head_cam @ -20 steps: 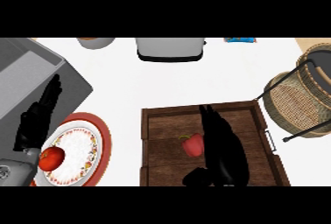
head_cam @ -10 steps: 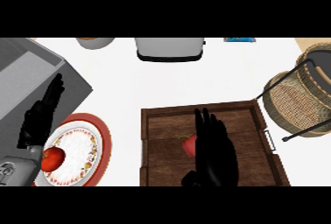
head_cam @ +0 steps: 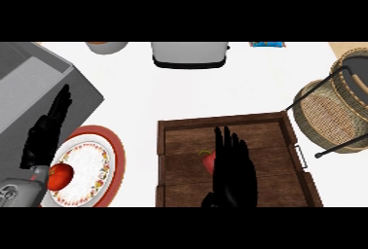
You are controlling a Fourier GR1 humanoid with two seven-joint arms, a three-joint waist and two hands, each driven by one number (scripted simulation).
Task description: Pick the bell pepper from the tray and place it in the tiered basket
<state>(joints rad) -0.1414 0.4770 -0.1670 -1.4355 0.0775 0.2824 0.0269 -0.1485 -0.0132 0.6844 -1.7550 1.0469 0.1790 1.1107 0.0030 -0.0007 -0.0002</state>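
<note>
The red bell pepper (head_cam: 207,159) lies in the dark wooden tray (head_cam: 179,146), mostly hidden under my right hand (head_cam: 232,168). That hand lies over the pepper with its fingers straight, pointing away from me, open. The wicker tiered basket (head_cam: 336,109) with its black wire frame stands to the right of the tray. My left hand (head_cam: 45,133) rests open at the left, fingers up, beside the plate.
A red-rimmed patterned plate (head_cam: 90,163) holding a red apple (head_cam: 60,175) sits left of the tray. A grey appliance (head_cam: 36,82) fills the far left. A toaster (head_cam: 190,53), a bowl (head_cam: 107,46) and a blue packet (head_cam: 267,44) line the back.
My right hand has shifted left over the tray and now covers most of the bell pepper, which was plainly showing beside it a second ago. The left hand has drifted slightly to the right.
</note>
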